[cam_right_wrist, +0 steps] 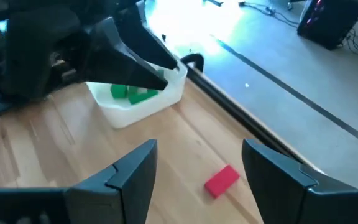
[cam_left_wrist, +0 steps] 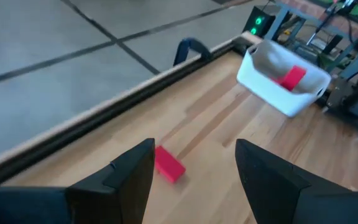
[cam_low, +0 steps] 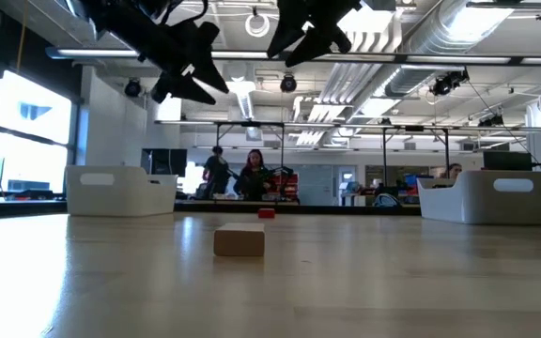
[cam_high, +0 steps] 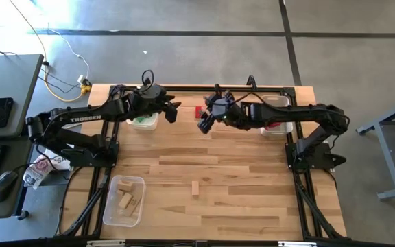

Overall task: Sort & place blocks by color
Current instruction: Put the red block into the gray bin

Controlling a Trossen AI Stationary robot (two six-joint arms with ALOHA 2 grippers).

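The right gripper (cam_high: 205,123) hangs above the far middle of the tabletop (cam_high: 238,199) with its fingers (cam_right_wrist: 129,180) about half open and nothing between them. The left gripper (cam_high: 173,110) hovers just across from it, also about half open and empty, its fingers (cam_left_wrist: 129,177) framing the same patch of wood.

Between the two claws, close to the far edge, lies a red bar block (cam_high: 199,110), flat on the table and touching nothing. It shows clearly past both sets of fingers (cam_right_wrist: 221,180) (cam_left_wrist: 168,165).

Further out, a white bin with green blocks (cam_high: 143,121) sits near the far left corner, and a white bin with red blocks (cam_high: 278,126) sits toward the far right. A plain wood block (cam_high: 195,188) lies alone near the middle of the table, and a clear bin holding plain wood pieces (cam_high: 123,200) sits at the near left corner.

The red bar looks light, rigid and smooth-painted, so it should not crush but might slip or twist. The likely best hold is across its narrow width at mid-length, with the fingers square to its long sides.
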